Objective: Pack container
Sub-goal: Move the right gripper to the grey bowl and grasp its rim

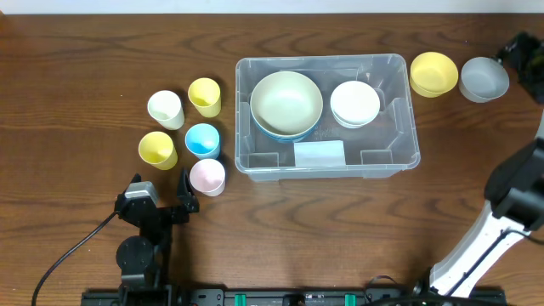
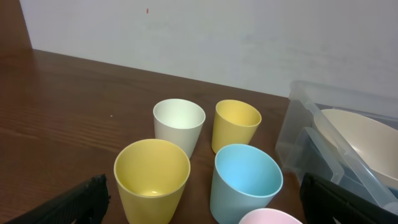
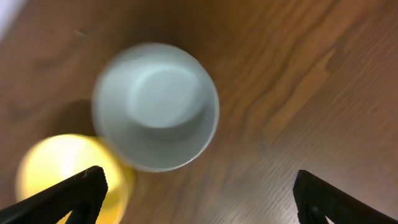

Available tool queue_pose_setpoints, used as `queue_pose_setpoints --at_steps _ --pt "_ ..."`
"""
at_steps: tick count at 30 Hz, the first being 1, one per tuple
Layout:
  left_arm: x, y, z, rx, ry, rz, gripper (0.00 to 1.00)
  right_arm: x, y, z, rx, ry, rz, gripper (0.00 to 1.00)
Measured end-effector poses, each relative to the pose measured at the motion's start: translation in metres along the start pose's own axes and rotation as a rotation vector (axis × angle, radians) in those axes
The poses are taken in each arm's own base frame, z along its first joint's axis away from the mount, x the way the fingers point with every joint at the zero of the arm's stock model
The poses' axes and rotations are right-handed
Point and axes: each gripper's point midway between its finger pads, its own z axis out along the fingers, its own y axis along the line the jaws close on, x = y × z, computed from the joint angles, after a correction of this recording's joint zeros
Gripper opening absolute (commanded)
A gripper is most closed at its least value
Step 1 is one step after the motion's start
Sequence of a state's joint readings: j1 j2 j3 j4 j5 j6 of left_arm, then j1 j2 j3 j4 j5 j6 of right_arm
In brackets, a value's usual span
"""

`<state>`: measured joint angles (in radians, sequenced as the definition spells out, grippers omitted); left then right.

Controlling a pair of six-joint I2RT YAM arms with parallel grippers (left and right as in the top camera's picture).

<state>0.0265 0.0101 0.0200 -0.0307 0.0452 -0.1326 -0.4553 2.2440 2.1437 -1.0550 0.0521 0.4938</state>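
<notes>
The clear container stands mid-table with a white label on its base. Inside it are a large cream bowl stacked on a blue one, and a white bowl. A yellow bowl and a grey bowl sit right of it. My right gripper is open and empty just beyond the grey bowl, with the yellow bowl at the view's left. My left gripper is open and empty, just in front of the cups.
Several cups stand left of the container: white, yellow, yellow, blue and pink. The left wrist view shows the near yellow cup, the blue cup and the container's corner.
</notes>
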Motion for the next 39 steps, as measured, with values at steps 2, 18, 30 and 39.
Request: queue_pose_setpoints --at_steps 2,18,30,39 --pt "0.0 0.0 0.0 0.0 0.0 0.0 0.98 0.008 -0.005 0.021 0.011 0.044 0.005 0.97" --pt "0.0 0.0 0.0 0.0 0.0 0.0 0.98 0.038 -0.014 0.081 0.056 0.167 0.016 0.86" --pt "0.0 0.0 0.0 0.0 0.0 0.0 0.98 0.04 -0.021 0.085 0.094 0.167 0.019 0.87" --pt "0.0 0.0 0.0 0.0 0.0 0.0 0.98 0.043 -0.025 0.086 0.111 0.174 0.018 0.87"
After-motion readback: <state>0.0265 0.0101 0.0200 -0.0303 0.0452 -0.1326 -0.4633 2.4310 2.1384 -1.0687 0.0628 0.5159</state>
